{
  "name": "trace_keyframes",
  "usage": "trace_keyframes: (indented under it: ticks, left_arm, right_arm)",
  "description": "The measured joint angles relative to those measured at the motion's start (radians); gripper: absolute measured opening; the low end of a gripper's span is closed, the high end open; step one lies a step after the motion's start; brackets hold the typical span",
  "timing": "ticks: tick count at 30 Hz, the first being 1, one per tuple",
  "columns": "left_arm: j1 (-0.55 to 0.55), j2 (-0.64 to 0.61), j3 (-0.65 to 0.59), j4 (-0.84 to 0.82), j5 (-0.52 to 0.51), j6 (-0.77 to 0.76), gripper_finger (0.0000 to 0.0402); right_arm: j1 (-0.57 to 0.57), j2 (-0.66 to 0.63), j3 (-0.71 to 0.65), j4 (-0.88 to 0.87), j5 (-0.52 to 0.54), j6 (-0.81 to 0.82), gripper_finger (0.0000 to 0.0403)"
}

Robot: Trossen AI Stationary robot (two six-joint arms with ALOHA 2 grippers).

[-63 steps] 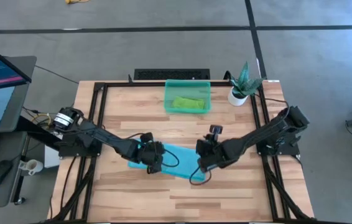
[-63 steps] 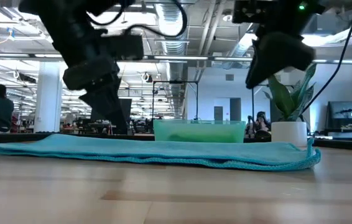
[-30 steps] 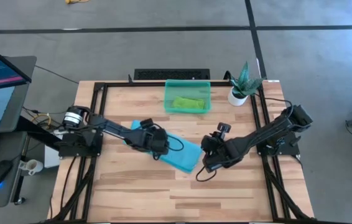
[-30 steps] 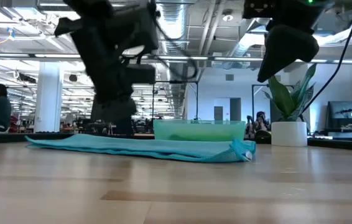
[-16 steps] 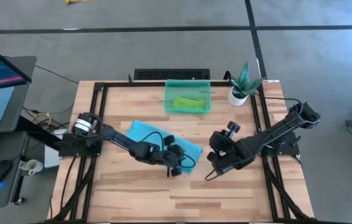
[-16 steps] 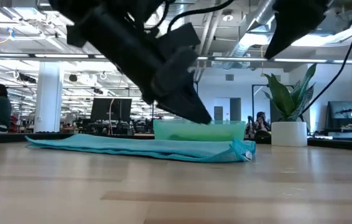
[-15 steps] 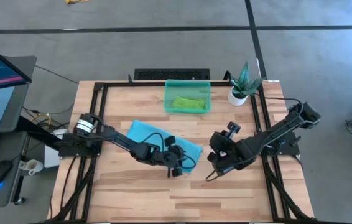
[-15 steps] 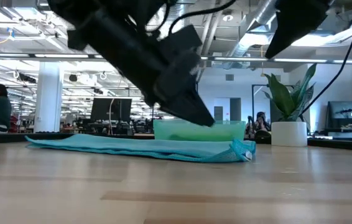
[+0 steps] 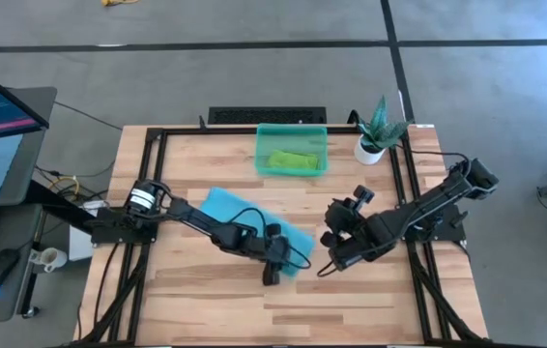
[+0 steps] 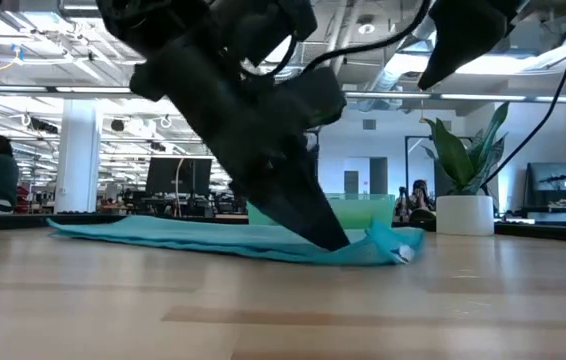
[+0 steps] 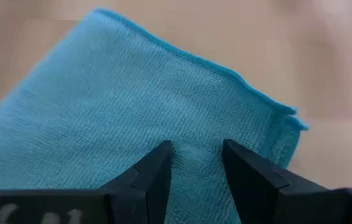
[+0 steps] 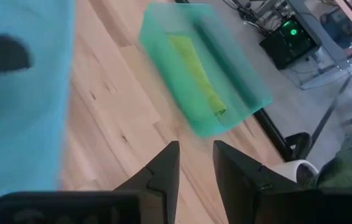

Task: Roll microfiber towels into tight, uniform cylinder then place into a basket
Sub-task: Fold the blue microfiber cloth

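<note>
Left gripper point(image 11: 194, 163) shifted onto turquoise towel point(image 11: 132, 112).

The high view looks straight down on the whole table point(image 9: 206, 290). The low view sits at table-top height, facing level across it into the room. The left wrist view looks close past its fingers point(image 11: 157, 171) onto the blue towel point(image 11: 132, 118). The right wrist view looks past its fingers point(image 12: 163, 168) toward the basket point(image 12: 226, 106), which the high and low views share.

Left claw point(image 10: 338, 243) presses blue towel's point(image 10: 203, 240) edge.
</note>
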State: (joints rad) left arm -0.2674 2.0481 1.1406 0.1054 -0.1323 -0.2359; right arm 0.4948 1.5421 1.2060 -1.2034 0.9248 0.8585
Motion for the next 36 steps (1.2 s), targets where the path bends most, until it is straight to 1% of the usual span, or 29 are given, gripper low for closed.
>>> trace_keyframes:
  ticks: [2, 4, 8, 13, 16, 20, 24, 27, 29, 32, 36]
  left_arm:
    - [-0.004, -0.004, 0.014, -0.052, 0.128, 0.031, 0.0137]
    - [-0.014, -0.007, 0.026, -0.113, 0.205, 0.038, 0.0137]
    - [-0.046, -0.011, 0.072, -0.308, 0.252, 0.036, 0.0137]
    - [-0.108, -0.009, 0.183, -0.661, 0.243, -0.078, 0.0135]
    - [-0.160, 0.000, 0.263, -0.827, 0.136, -0.104, 0.0127]
    - [-0.241, 0.004, 0.369, -1.006, -0.085, -0.143, 0.0113]
    - [-0.314, 0.002, 0.424, -1.215, -0.328, -0.247, 0.0100]
    - [-0.352, 0.000, 0.442, -1.364, -0.458, -0.385, 0.0093]
    - [-0.364, 0.000, 0.435, -1.454, -0.503, -0.473, 0.0088]
    - [-0.356, 0.000, 0.402, -1.516, -0.548, -0.559, 0.0080]
    - [-0.314, -0.007, 0.324, -1.525, -0.532, -0.596, 0.0066]
  right_arm:
    - [-0.002, 0.000, 0.000, 0.000, 0.000, 0.000, 0.0118]
    - [-0.007, 0.000, 0.000, 0.000, -0.001, -0.001, 0.0118]
    - [-0.007, 0.000, 0.000, 0.003, -0.002, -0.001, 0.0118]
    - [-0.006, 0.000, 0.000, 0.006, -0.002, -0.001, 0.0118]
    - [-0.006, 0.000, 0.000, 0.006, 0.009, 0.003, 0.0118]
    - [-0.007, 0.000, 0.000, 0.007, 0.020, 0.005, 0.0118]
    - [-0.008, 0.000, 0.000, 0.007, 0.020, 0.006, 0.0118]
    - [-0.013, 0.000, 0.000, 0.008, 0.020, 0.006, 0.0118]
    - [-0.016, 0.000, 0.000, 0.012, 0.020, 0.006, 0.0118]
    - [-0.022, 0.000, 0.000, 0.015, 0.020, 0.006, 0.0118]
    - [-0.026, 0.000, -0.001, 0.026, 0.020, 0.006, 0.0118]
